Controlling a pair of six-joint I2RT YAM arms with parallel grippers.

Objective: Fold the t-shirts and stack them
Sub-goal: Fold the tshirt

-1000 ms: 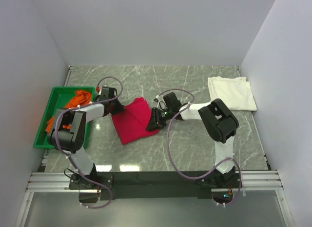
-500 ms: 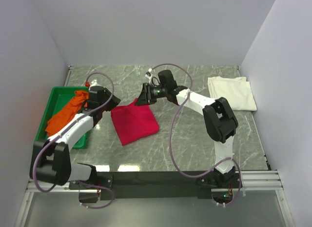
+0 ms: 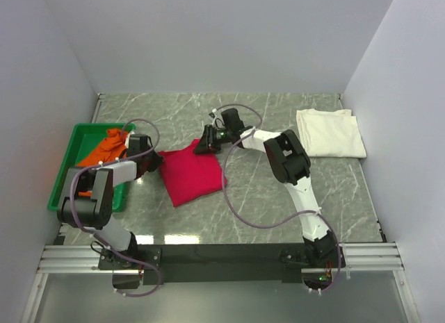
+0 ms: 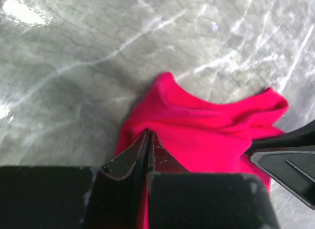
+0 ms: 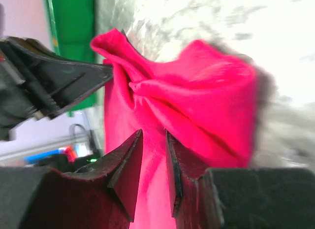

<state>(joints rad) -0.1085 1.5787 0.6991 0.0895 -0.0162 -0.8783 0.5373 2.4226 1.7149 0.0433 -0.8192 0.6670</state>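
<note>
The crimson t-shirt [image 3: 193, 174] lies folded on the marble table, its far edge bunched between the two grippers. My left gripper [image 3: 154, 158] is at the shirt's left corner. In the left wrist view its jaws [image 4: 148, 132] are pressed together on the red cloth [image 4: 206, 130]. My right gripper [image 3: 206, 144] is at the far corner. Its jaws [image 5: 153, 133] stand narrowly apart with a fold of the red cloth [image 5: 197, 96] filling the gap. The cream-white t-shirt [image 3: 332, 132] lies folded at the back right. The orange t-shirt [image 3: 104, 148] lies crumpled in the bin.
A green plastic bin [image 3: 66, 187] stands at the left, close beside my left arm. White walls close in the table on three sides. The right gripper's finger [image 4: 288, 152] shows in the left wrist view, close by.
My left gripper has shifted slightly at the shirt's left corner and closed. The right gripper moved across to the far corner, and the shirt's far edge has bunched up.
</note>
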